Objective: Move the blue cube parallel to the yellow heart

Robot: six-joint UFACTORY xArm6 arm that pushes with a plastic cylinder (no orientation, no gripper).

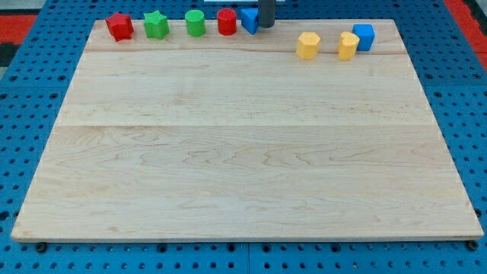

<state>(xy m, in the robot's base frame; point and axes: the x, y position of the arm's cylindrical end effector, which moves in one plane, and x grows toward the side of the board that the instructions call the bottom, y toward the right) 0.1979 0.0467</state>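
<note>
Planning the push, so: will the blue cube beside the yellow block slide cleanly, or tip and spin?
The blue cube looks squat and flat-bottomed, so it likely slides rather than tips. It sits against the yellow block, which may turn it. My tip is away, by the other blue block.

Blue cube (364, 36) touches yellow heart (348, 46), top right.

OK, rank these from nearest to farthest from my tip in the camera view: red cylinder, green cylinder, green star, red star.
From my tip, all to the view's left:
1. Red cylinder
2. Green cylinder
3. Green star
4. Red star, top-left corner
</note>
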